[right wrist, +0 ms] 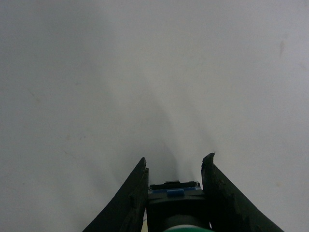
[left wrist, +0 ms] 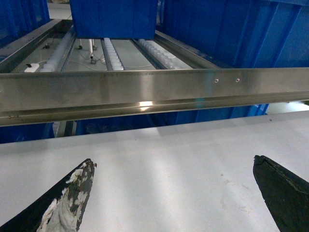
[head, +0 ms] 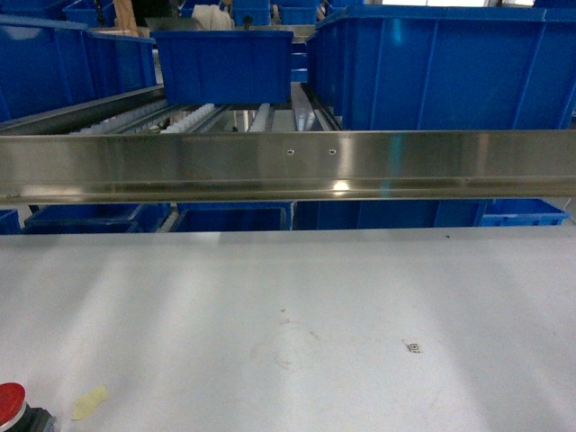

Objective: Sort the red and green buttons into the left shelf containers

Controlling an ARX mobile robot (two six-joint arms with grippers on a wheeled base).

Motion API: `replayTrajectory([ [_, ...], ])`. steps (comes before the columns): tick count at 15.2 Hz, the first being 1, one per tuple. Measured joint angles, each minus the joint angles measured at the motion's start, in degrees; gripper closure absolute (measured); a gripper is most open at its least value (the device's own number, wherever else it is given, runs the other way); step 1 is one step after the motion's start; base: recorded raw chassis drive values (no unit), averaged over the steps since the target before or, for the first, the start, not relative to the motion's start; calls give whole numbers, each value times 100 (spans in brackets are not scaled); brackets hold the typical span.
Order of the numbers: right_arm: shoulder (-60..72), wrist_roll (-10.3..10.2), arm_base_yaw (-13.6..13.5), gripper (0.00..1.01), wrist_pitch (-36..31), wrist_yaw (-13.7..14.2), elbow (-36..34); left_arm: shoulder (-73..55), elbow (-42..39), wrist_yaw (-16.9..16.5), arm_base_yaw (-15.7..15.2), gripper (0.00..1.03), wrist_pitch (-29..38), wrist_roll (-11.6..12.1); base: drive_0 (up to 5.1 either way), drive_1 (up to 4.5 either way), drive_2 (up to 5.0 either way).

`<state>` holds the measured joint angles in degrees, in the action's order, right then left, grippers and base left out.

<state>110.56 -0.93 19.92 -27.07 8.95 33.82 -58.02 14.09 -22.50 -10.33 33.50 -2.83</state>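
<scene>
A red button (head: 11, 405) with a domed cap on a black body sits on the white table at the bottom left corner of the head view. My right gripper (right wrist: 176, 158) is shut on a button (right wrist: 174, 198) with a black body, a blue tab and a green cap edge, held above the bare table. Over the table my left gripper (left wrist: 174, 160) stands open, with nothing between its fingers (left wrist: 72, 198). Blue shelf containers (head: 54, 63) stand at the far left behind the steel rail. Neither gripper shows in the head view.
A steel rail (head: 288, 166) runs across the front of a roller shelf. A blue bin (head: 225, 63) sits on the rollers in the middle and a large blue bin (head: 441, 63) at the right. A yellowish tape scrap (head: 90, 402) lies beside the red button.
</scene>
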Motion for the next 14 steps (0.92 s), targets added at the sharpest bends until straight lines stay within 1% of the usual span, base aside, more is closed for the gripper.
replayTrajectory([
  [1, -291, 83, -2, 72, -11, 13, -26, 0, 0, 0, 0, 5, 0, 0, 0, 0, 0],
  [3, -997, 286, -2, 72, 79, -85, -42, 0, 0, 0, 0, 5, 0, 0, 0, 0, 0],
  [5, -1705, 498, 0, 72, 208, -304, -52, 0, 0, 0, 0, 5, 0, 0, 0, 0, 0],
  [6, -2094, 581, 7, 72, 271, -481, -59, 0, 0, 0, 0, 5, 0, 0, 0, 0, 0],
  [7, -2511, 704, 44, 72, 400, -713, -59, 0, 0, 0, 0, 5, 0, 0, 0, 0, 0],
  [8, -2868, 782, 90, 72, 551, -946, -59, 0, 0, 0, 0, 5, 0, 0, 0, 0, 0],
  [10, -3652, 1080, 275, 72, 763, -1359, -61, 0, 0, 0, 0, 5, 0, 0, 0, 0, 0],
  [11, -3958, 1263, 352, 72, 734, -1572, -63, 0, 0, 0, 0, 5, 0, 0, 0, 0, 0],
  [12, -4148, 1425, 380, 72, 678, -1615, -50, 0, 0, 0, 0, 5, 0, 0, 0, 0, 0],
  [14, -4074, 1528, 378, 72, 737, -1628, -50, -61, 0, -4, 46, 5, 61, 0, 0, 0, 0],
])
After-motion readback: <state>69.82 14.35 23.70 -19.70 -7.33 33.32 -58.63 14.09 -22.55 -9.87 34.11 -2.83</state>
